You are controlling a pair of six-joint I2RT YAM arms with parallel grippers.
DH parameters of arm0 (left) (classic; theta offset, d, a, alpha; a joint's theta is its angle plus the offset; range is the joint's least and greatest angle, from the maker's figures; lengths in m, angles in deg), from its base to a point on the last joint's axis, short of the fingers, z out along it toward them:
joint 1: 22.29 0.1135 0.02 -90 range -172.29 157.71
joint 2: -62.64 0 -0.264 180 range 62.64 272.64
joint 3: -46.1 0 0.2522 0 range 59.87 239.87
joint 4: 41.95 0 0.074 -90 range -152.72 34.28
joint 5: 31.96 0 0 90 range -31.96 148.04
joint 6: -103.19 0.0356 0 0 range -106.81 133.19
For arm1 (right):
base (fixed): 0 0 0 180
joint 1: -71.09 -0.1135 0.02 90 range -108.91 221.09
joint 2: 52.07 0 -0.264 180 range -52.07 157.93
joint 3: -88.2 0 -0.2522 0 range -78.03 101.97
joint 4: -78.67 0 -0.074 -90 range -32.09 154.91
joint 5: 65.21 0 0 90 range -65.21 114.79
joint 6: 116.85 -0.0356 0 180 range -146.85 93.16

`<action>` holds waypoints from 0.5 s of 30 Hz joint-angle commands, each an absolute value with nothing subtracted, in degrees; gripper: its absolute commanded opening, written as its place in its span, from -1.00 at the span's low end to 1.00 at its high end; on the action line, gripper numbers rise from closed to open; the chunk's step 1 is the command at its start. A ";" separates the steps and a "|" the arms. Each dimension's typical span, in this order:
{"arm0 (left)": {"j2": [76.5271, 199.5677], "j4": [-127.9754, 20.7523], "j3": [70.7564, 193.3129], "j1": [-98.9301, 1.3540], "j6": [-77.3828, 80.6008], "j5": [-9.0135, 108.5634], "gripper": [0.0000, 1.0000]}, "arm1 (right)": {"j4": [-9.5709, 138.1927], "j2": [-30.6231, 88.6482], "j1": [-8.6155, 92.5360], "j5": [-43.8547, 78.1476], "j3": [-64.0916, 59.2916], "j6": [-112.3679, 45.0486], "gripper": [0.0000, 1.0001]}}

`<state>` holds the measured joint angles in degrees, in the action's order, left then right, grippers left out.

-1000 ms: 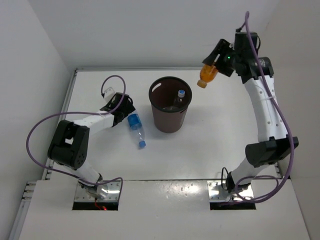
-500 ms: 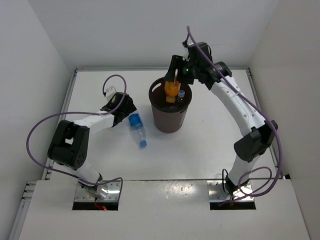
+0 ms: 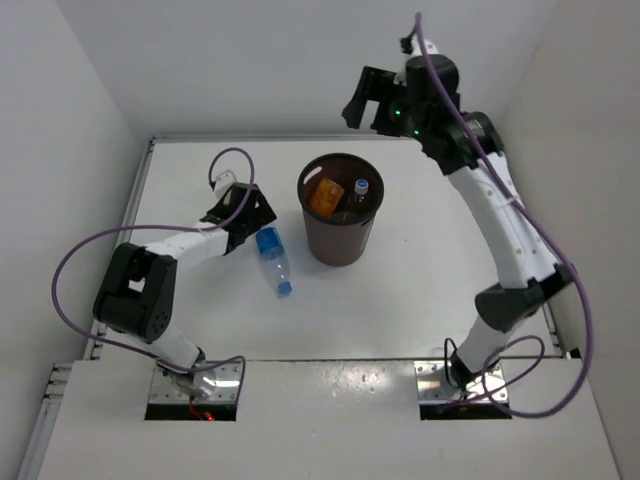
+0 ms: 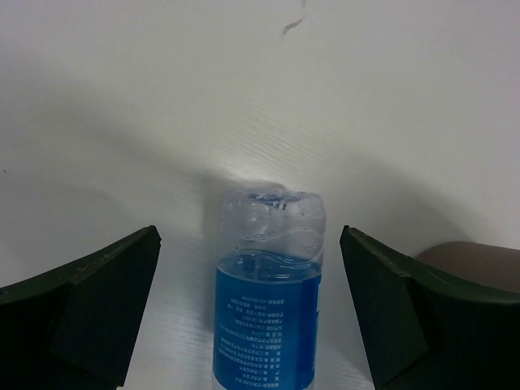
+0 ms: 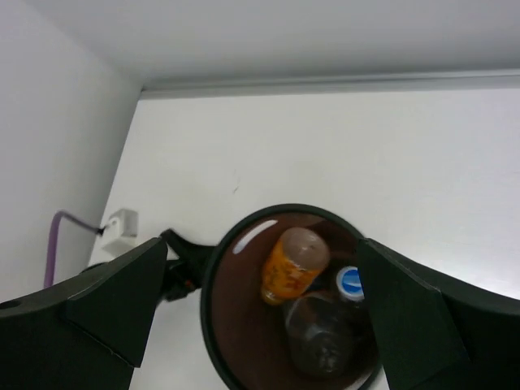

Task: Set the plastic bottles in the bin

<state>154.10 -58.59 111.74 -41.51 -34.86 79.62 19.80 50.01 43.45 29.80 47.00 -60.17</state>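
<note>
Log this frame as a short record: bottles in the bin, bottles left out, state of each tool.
bin: upright on the table
inside it: orange bottle; clear bottle with blue cap
left out: blue-label bottle, lying on the table left of the bin
left tool: open, above the blue-label bottle
right tool: open, empty, raised above the bin's far side
task: unfinished

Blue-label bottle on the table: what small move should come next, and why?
Probably lower the left gripper onto the blue-label bottle: it lies on the table below that gripper's open fingers, outside the bin, while the orange bottle is already inside.
</note>
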 commanded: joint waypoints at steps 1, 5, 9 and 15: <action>150.97 -56.77 112.78 -42.15 -34.18 78.78 1.00 | 22.71 41.02 44.19 41.74 41.08 -59.89 1.00; 149.75 -56.25 109.71 -43.21 -33.57 76.50 1.00 | 23.43 38.11 44.72 43.16 35.09 -61.03 1.00; 148.95 -53.61 107.24 -44.43 -31.82 73.95 1.00 | 22.19 37.50 45.25 42.01 33.07 -62.35 1.00; 150.88 -54.31 105.23 -45.67 -36.20 71.24 1.00 | 22.89 36.17 45.77 41.49 30.42 -63.50 1.00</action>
<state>150.50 -56.05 106.69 -45.21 -33.44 74.16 21.55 36.92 45.35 40.80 30.34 -62.13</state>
